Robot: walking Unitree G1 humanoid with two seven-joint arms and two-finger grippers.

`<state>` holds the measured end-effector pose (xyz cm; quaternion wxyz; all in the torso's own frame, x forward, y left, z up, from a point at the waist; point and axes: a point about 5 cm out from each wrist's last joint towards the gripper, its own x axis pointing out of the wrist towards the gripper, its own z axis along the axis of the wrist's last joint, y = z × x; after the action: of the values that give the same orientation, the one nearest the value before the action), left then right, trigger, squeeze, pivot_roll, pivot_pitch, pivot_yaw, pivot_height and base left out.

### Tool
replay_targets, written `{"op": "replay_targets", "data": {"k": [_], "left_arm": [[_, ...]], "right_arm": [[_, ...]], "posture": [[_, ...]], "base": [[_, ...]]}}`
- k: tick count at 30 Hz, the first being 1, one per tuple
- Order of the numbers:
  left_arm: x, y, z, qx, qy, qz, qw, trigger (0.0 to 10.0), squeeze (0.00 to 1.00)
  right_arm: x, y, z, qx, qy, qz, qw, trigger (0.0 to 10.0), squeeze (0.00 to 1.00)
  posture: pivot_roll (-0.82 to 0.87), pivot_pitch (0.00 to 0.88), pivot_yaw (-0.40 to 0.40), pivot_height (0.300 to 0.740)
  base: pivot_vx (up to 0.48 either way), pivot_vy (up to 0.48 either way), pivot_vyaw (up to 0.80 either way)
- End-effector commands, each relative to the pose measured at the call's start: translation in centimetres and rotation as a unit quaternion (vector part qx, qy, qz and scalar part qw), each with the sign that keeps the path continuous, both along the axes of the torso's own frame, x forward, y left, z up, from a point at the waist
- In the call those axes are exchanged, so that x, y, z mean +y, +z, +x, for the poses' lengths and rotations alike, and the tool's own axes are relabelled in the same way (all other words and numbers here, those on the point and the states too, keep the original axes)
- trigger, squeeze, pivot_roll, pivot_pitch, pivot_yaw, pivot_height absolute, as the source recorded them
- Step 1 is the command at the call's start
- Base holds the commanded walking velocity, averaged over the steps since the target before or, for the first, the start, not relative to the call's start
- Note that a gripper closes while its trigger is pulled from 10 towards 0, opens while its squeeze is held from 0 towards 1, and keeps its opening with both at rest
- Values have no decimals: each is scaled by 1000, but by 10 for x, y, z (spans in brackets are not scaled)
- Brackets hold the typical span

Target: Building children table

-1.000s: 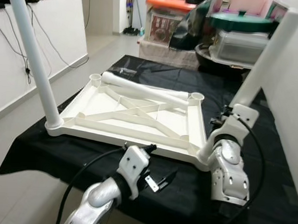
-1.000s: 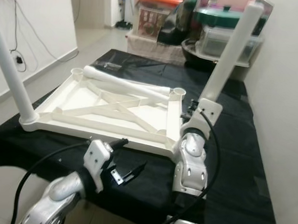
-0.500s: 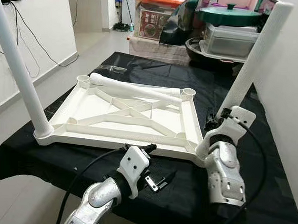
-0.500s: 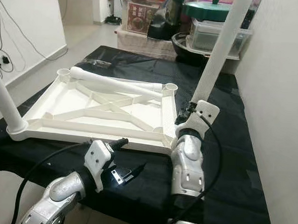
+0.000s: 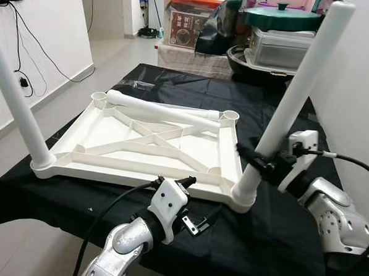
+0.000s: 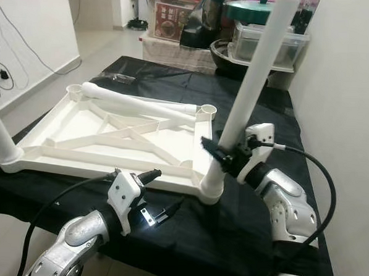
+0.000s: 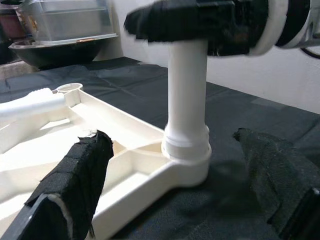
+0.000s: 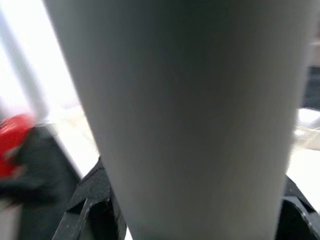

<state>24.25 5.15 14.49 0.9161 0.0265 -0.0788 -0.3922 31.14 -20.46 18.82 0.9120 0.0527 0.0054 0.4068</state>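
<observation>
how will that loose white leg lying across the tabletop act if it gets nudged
The loose leg is a smooth round tube, so it would probably roll. It looks like hollow plastic, likely light and stiff. The upturned tabletop's raised rim may stop it.

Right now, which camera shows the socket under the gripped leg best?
The left wrist view: the socket sits close and sharp, leg seated in it. The eye views show it smaller; the right wrist view shows blurred leg.

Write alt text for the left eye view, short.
The right gripper clamps a white table leg standing in the near right corner socket of an upturned white tabletop on a black cloth. Another leg stands at the near left corner, a loose leg lies across the far edge, and the left gripper hovers low in front.
</observation>
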Motion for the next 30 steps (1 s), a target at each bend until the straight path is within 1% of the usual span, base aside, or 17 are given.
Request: {"op": "replay_targets", "data": {"k": [1,5,6,8,9,13,19,20,21,22,23,24,25,26,27,28,30], "left_arm": [[-3,-3,-1,5,-7,-1,1000,10000,0],[-3,-4,-1,7,-7,-3,1000,10000,0],[-3,-4,-1,7,-7,-3,1000,10000,0],[-3,-4,-1,7,-7,-3,1000,10000,0],[-3,-4,-1,8,-7,-3,1000,10000,0],[-3,-5,-1,9,-7,-3,1000,10000,0],[-3,-5,-2,10,-7,-2,1000,10000,0],[-3,-5,-2,10,-7,-2,1000,10000,0],[-3,-6,-2,11,-8,-2,1000,10000,0],[-2,-6,-1,12,-10,0,1000,10000,0],[-2,-6,-1,12,-10,0,1000,10000,0],[-3,-7,-1,13,-13,1,1000,10000,0],[-3,-7,-1,13,-13,1,1000,10000,0],[-3,-8,-1,13,-15,3,1000,10000,0],[-3,-8,-1,13,-15,3,1000,10000,0],[-3,-8,-1,13,-17,4,1000,10000,0],[-3,-8,-1,13,-17,4,1000,10000,0]], "right_arm": [[15,3,4,8,94,-18,995,10000,0],[20,9,7,4,130,-19,991,10000,0],[23,11,7,1,142,-18,990,3608,0],[23,11,7,1,142,-18,990,3608,0],[26,10,8,3,145,-19,989,0,0],[29,0,9,-4,93,-17,995,0,0],[12,-14,20,15,-111,-13,994,0,0],[12,-14,20,15,-111,-13,994,0,0],[3,-17,24,19,-190,-18,981,0,0],[-9,-21,27,38,-292,-12,956,0,0],[-9,-21,27,38,-292,-12,956,0,0],[-24,-25,24,53,-412,-20,910,0,0],[-24,-25,24,53,-412,-20,910,0,0],[-36,-29,15,62,-525,-21,849,0,0],[-36,-29,15,62,-525,-21,849,0,0],[-41,-32,3,72,-606,-12,792,0,0],[-41,-32,3,72,-606,-12,792,0,0]], "posture": [[99,0,-76,740],[102,0,-75,740],[102,0,-76,740],[102,0,-76,740],[102,0,-78,740],[102,0,-82,740],[92,0,-77,740],[92,0,-77,740],[84,0,-70,740],[75,0,-65,740],[75,0,-65,740],[72,0,-60,740],[72,0,-60,740],[71,0,-62,740],[71,0,-62,740],[73,0,-64,740],[73,0,-64,740]], "base": [[0,0,0],[0,0,0],[0,0,0],[0,0,0],[0,0,0],[0,0,0],[0,0,0],[0,0,0],[0,0,0],[0,0,0],[0,0,0],[0,0,0],[0,0,0],[0,0,0],[0,0,0],[0,0,0],[0,0,0]]}}
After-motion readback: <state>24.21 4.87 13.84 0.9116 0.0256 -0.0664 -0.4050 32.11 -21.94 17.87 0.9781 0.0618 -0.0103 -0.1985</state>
